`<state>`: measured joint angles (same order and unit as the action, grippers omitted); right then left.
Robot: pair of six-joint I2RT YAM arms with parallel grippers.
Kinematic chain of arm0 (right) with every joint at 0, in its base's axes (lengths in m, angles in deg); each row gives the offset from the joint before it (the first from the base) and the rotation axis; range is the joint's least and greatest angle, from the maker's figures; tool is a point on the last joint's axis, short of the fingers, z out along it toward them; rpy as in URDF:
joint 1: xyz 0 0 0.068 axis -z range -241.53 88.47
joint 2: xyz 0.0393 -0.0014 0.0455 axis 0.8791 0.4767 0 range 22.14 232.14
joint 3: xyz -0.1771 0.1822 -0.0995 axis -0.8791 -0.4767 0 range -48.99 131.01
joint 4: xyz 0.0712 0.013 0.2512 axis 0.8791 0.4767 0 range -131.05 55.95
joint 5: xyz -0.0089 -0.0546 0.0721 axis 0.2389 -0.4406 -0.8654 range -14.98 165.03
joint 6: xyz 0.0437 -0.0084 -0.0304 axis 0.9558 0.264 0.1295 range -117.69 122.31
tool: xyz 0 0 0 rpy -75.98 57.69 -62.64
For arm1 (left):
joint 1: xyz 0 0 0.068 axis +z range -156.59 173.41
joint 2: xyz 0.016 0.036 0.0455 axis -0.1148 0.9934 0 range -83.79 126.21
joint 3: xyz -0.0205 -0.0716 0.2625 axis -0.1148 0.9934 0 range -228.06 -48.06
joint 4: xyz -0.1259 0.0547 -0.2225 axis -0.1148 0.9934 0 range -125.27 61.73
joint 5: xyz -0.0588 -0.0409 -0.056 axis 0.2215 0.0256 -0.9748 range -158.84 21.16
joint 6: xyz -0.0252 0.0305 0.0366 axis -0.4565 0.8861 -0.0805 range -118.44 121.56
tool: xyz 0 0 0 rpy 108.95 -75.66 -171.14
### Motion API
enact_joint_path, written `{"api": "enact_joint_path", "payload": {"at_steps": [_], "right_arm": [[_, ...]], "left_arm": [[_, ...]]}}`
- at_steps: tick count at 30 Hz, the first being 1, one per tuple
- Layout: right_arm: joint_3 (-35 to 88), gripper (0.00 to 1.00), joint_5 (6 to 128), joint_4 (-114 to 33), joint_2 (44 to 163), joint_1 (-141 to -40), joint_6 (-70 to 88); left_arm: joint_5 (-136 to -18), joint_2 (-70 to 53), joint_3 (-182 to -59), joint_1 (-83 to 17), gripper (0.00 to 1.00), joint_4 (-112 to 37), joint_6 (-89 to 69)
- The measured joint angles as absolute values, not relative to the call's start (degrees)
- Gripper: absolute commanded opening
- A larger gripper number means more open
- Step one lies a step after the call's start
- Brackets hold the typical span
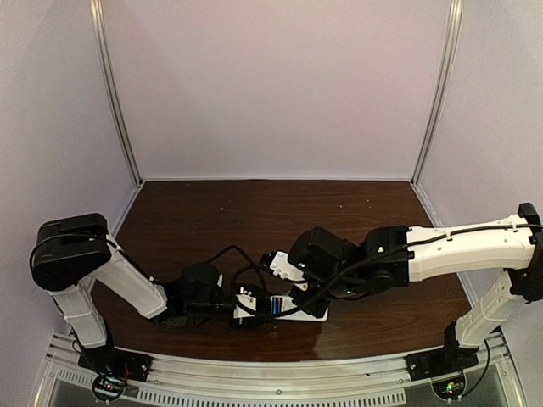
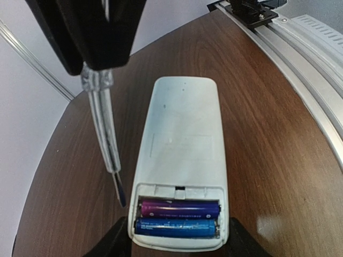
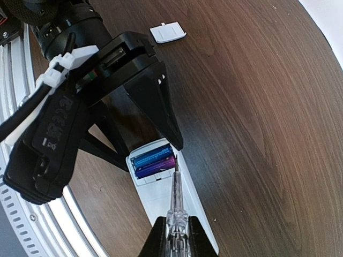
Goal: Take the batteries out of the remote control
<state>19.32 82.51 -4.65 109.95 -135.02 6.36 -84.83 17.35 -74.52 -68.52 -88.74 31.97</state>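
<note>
The white remote control lies back-up on the table, its battery bay open. The two batteries lie in it side by side, the purple-pink one and the blue one. My left gripper is shut on the remote's bay end, a black finger against each side. My right gripper is shut on a clear pointed tool. The tool's tip is by the purple battery's end, at the bay's edge; whether it touches does not show. From above, both grippers meet over the remote.
The detached white battery cover lies on the brown table beyond the left gripper. A metal rail runs along the table's near edge, close to the remote. White walls enclose the table on three sides.
</note>
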Motion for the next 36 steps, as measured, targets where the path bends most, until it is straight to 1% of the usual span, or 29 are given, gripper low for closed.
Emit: {"api": "enact_joint_path", "payload": {"at_steps": [16,36], "right_arm": [[19.3,0.0,80.2,-5.1,112.2,-134.3,5.6],[20.7,0.0,81.1,-4.5,114.7,-134.3,5.7]], "left_arm": [[-85.2,17.4,-74.5,-68.5,0.0,-87.6,32.1],[-84.5,17.4,-74.5,-68.5,0.0,-85.9,32.1]]}}
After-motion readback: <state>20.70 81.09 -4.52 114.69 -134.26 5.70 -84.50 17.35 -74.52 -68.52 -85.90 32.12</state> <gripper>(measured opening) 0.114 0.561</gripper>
